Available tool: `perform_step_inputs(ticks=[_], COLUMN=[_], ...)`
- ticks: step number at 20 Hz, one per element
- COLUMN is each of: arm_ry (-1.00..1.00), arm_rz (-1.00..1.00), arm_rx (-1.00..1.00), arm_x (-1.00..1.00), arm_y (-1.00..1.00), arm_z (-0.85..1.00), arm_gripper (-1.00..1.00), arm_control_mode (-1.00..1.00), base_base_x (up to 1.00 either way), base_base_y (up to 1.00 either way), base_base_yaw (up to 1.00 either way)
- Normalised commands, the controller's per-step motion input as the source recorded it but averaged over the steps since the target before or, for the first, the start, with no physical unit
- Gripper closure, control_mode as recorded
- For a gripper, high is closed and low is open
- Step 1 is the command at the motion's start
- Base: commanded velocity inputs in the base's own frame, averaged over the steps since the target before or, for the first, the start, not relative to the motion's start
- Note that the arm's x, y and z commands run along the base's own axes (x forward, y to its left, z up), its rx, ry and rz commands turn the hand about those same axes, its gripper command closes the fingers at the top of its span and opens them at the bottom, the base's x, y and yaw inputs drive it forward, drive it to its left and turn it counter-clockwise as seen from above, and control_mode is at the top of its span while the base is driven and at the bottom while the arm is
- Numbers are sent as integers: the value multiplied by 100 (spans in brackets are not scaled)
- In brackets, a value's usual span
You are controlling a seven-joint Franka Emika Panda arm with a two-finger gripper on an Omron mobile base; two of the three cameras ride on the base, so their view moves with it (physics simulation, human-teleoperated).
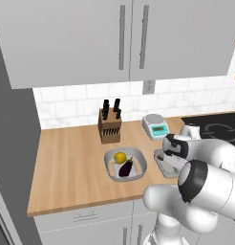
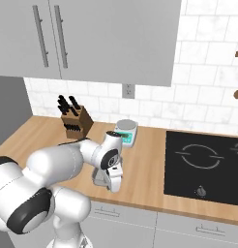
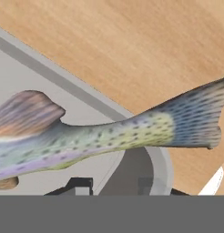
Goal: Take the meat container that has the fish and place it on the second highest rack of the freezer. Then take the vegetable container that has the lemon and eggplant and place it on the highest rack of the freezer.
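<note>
The meat container (image 1: pixel 160 156) is a grey tray near the counter's front edge, right of the vegetable container (image 1: pixel 110 161). In the hand view a speckled fish (image 3: pixel 109 136) lies across the meat container's rim (image 3: pixel 63 82), with its tail over the wood. My gripper (image 3: pixel 114 184) points down at that tray's edge, and its two fingertips (image 3: pixel 79 184) press on either side of the wall. The white hand (image 1: pixel 176 149) covers most of the tray. The vegetable container holds a lemon (image 1: pixel 120 157) and a dark eggplant (image 1: pixel 126 168). The freezer's racks are out of view.
A knife block (image 1: pixel 110 127) and a kitchen scale (image 1: pixel 155 125) stand at the back of the wooden counter (image 1: pixel 67 162). A black cooktop (image 2: pixel 203 167) lies to the right. Wall cabinets (image 1: pixel 124 38) hang above. A tall grey panel (image 1: pixel 9 143) bounds the counter's left end.
</note>
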Motion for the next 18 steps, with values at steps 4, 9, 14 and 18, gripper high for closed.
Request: perform_step_inputs(ticks=[4, 9, 14, 18], arm_ry=[0, -2, -2, -6], arm_rz=[0, 0, -7, -16], arm_rx=[0, 0, 0, 0], arm_x=[0, 1, 1, 0], arm_y=[0, -1, 3, 8], arm_z=[0, 26, 58, 74], arm_gripper=[100, 100, 100, 100], arm_control_mode=[-100, -100, -100, -100], base_base_x=[0, 0, 0, 0], base_base_y=[0, 0, 0, 0], base_base_yaw=[0, 0, 0, 0])
